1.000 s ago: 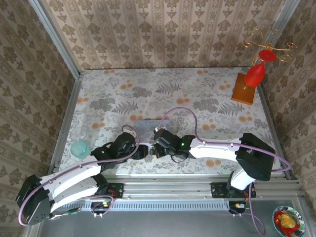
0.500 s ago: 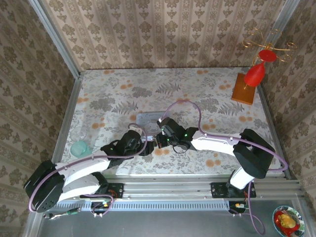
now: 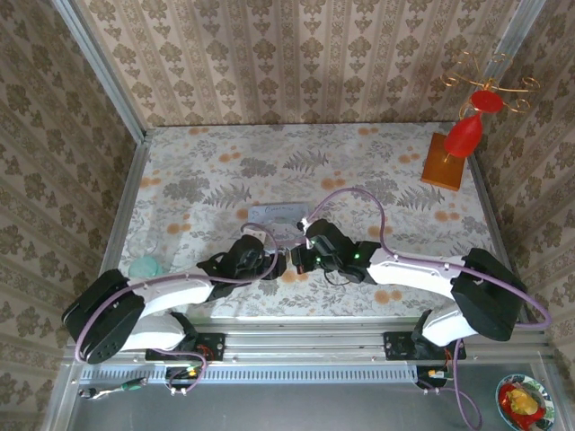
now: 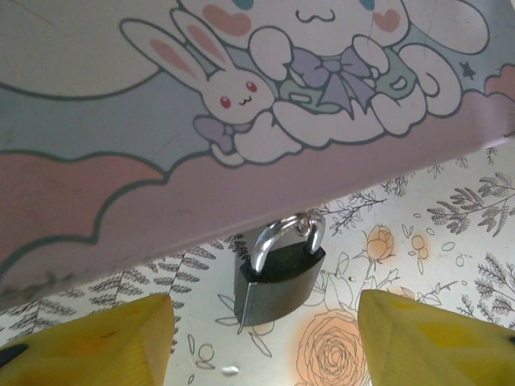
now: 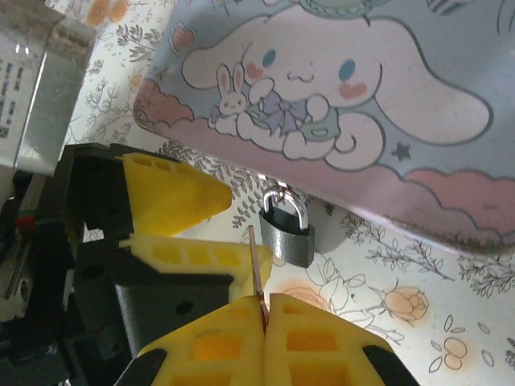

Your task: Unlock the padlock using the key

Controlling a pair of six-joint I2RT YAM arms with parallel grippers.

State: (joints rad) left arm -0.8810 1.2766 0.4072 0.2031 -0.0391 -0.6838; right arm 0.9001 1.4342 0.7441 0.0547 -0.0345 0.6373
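The small black padlock (image 4: 278, 277) with a silvery shackle hangs from the near edge of the pastel cartoon tin (image 4: 241, 121) and rests on the floral tabletop. My left gripper (image 4: 265, 346) is open, its yellow fingers (image 4: 88, 342) set wide on either side just short of the lock. In the right wrist view the padlock (image 5: 287, 229) sits a little beyond my right gripper (image 5: 265, 304), which is shut on the thin key (image 5: 254, 261); the blade points up, left of the lock and apart from it. From above, both grippers (image 3: 269, 263) (image 3: 301, 259) meet below the tin (image 3: 274, 215).
A red ornament on a wooden block (image 3: 446, 160) stands at the back right. A teal object (image 3: 144, 268) lies at the table's left edge. The left gripper's yellow fingers (image 5: 173, 193) crowd the space left of the key. A grey labelled box (image 5: 40, 88) shows at upper left.
The left arm has stretched rightward, bringing its gripper up beside the right one near the tin. The right gripper has shifted slightly right and farther in.
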